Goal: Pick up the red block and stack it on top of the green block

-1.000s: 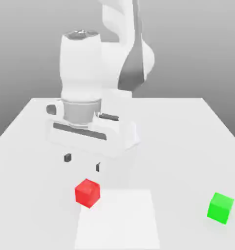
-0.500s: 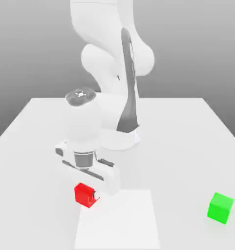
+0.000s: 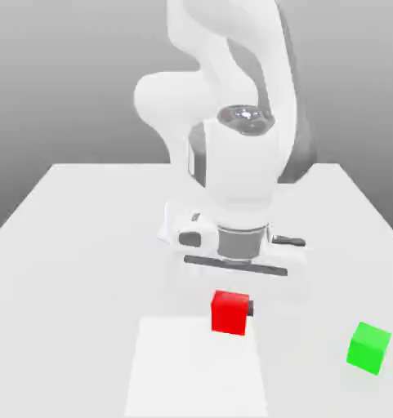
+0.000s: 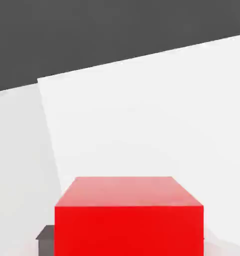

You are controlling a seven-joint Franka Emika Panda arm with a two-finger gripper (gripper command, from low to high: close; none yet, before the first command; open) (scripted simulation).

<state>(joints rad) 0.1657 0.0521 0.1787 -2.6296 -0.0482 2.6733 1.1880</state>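
Note:
The red block (image 3: 229, 312) hangs a little above the table, under the white hand of the arm, with my gripper (image 3: 231, 311) shut on it. A dark fingertip (image 3: 251, 309) shows at the block's side toward the exterior view's right. In the hand view the red block (image 4: 129, 220) sits close up, with a dark fingertip (image 4: 45, 234) at its edge. The green block (image 3: 368, 348) rests on the table far toward the exterior view's right, well apart from the gripper and lower in the picture.
A white table (image 3: 77, 245) carries everything. A brighter white square patch (image 3: 195, 371) lies on it just below the held block. The arm's white base and links (image 3: 232, 98) rise behind the hand.
My gripper came down on the red block, shut on it, then lifted it and carried it toward the exterior view's right. The green block has not moved.

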